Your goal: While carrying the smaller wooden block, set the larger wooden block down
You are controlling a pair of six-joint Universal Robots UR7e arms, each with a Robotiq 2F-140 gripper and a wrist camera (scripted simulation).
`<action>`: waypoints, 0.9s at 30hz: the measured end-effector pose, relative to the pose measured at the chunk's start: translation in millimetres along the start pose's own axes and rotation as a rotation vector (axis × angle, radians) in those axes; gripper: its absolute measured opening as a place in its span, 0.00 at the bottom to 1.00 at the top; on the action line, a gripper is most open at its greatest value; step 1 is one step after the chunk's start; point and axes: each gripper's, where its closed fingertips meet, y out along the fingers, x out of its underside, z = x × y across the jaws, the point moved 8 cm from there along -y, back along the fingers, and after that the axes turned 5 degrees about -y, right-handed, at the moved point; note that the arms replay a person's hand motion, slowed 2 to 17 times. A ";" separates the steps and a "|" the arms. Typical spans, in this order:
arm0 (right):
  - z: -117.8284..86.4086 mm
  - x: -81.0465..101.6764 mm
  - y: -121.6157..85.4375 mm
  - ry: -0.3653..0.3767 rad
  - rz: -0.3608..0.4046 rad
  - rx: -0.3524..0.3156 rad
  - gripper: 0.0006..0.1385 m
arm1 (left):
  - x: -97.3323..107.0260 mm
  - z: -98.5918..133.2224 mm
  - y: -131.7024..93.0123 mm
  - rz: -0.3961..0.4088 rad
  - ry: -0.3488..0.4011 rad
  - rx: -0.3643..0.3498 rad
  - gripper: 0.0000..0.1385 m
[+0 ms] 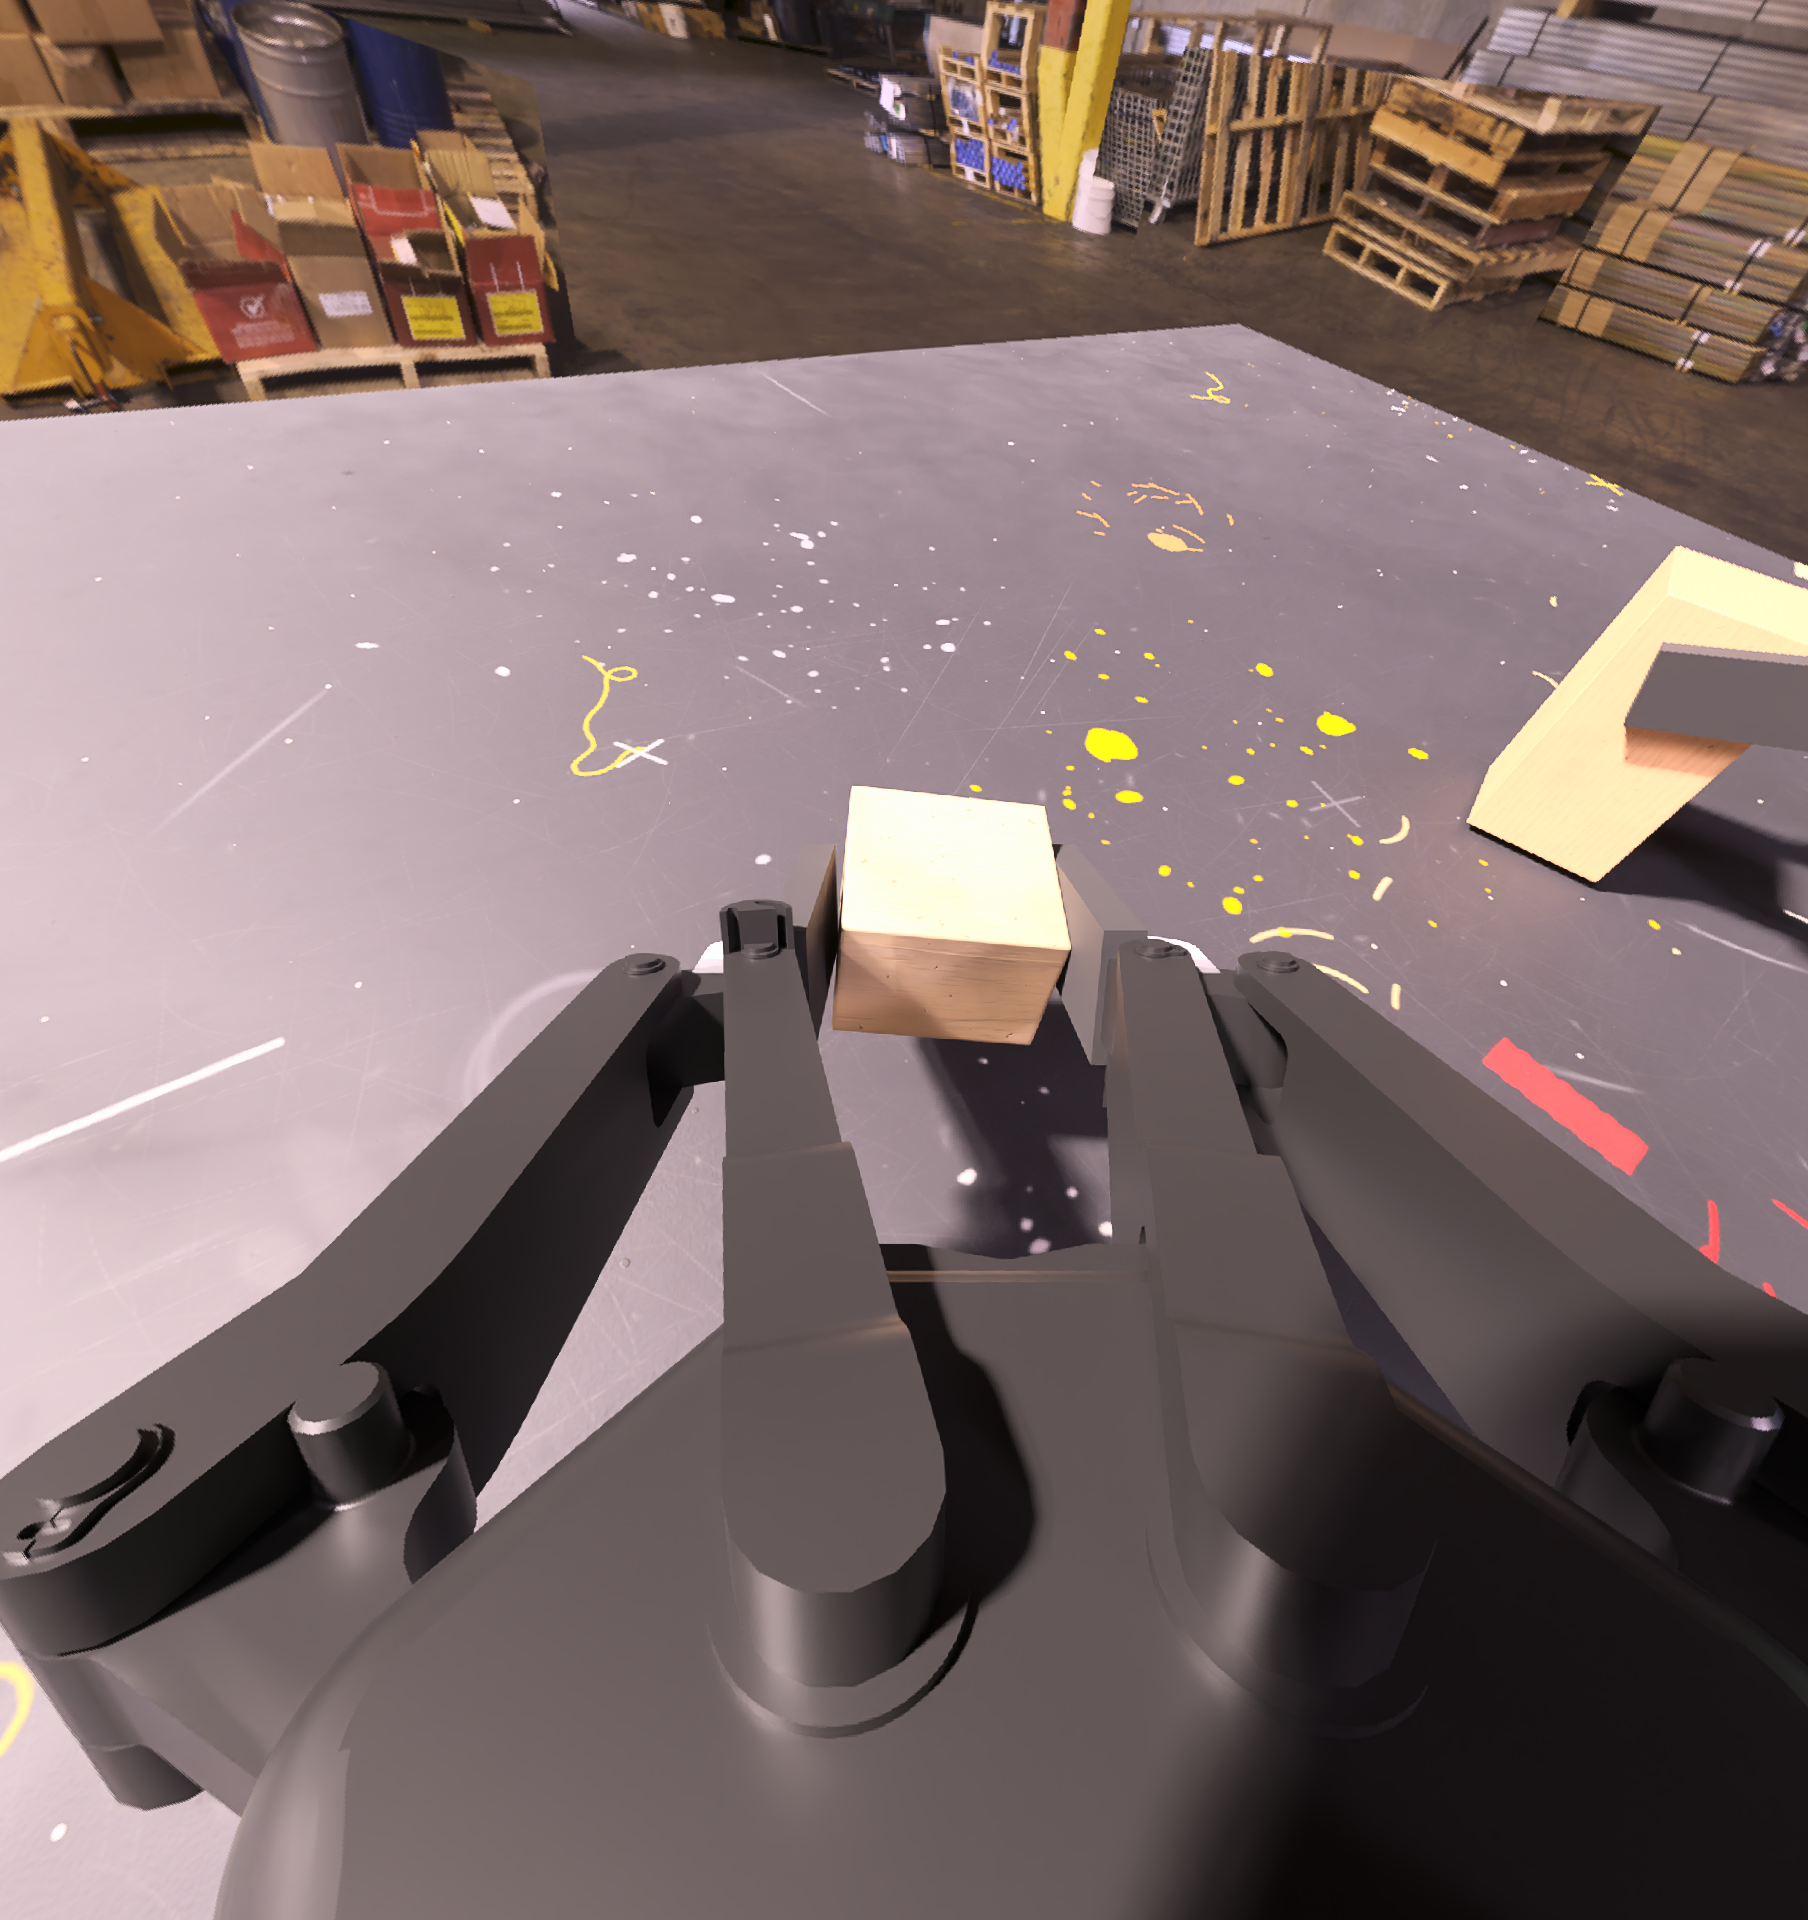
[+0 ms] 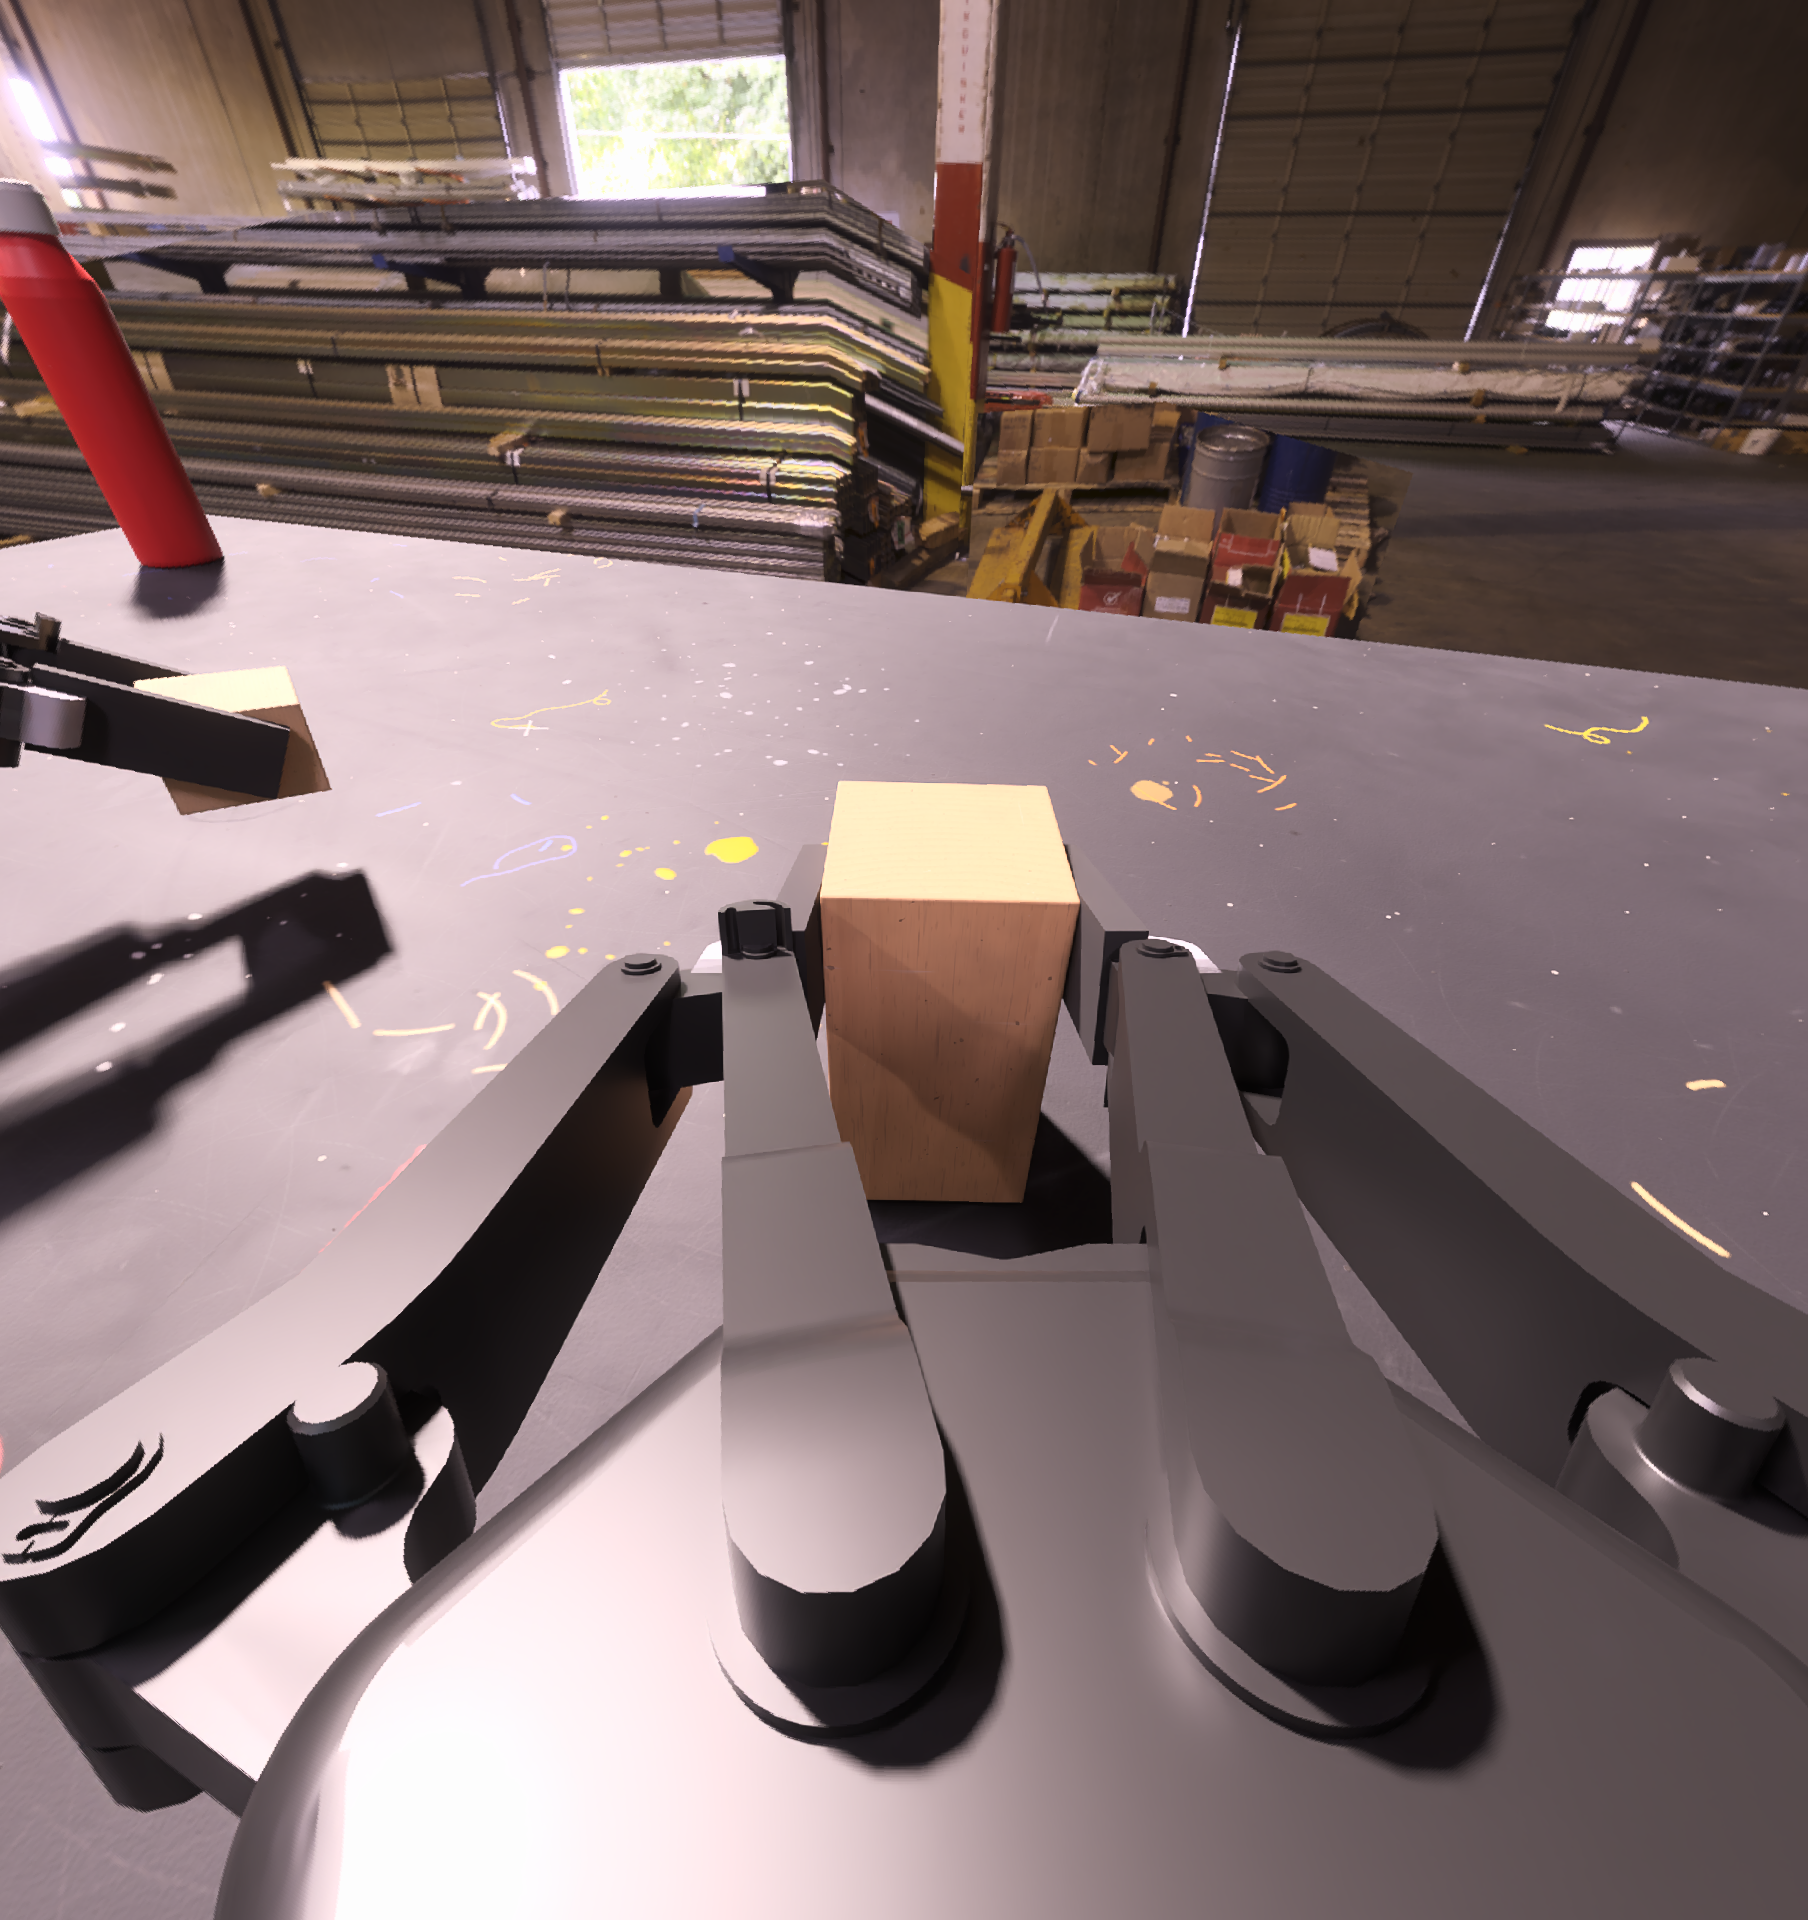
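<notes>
My left gripper (image 1: 950,909) is shut on the smaller wooden block (image 1: 947,883), a pale cube held above the grey table (image 1: 308,831). It casts a shadow on the table below it. My right gripper (image 2: 947,920) is shut on the larger wooden block (image 2: 941,997), a tall upright block whose lower end is at or just above the table (image 2: 1451,935); I cannot tell if it touches. The larger block (image 1: 1596,748) also shows at the right of the left wrist view. The smaller block (image 2: 240,691) in the left gripper (image 2: 152,727) shows at the left of the right wrist view.
A red bottle (image 2: 100,395) with a grey cap stands near the table's far left corner in the right wrist view. The table top carries paint specks and marks. Beyond its edges lies a warehouse floor with cardboard boxes (image 1: 380,270) and pallets (image 1: 1451,208).
</notes>
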 end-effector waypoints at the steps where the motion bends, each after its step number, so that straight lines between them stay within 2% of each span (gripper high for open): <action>1: 0.1 0.1 0.0 0.001 0.000 0.000 0.38 | 0.0 -0.1 -0.1 0.000 0.000 -0.001 0.38; 27: 0.6 0.4 0.8 0.005 -0.008 0.004 0.38 | 0.3 1.1 -0.7 0.001 0.004 0.009 0.38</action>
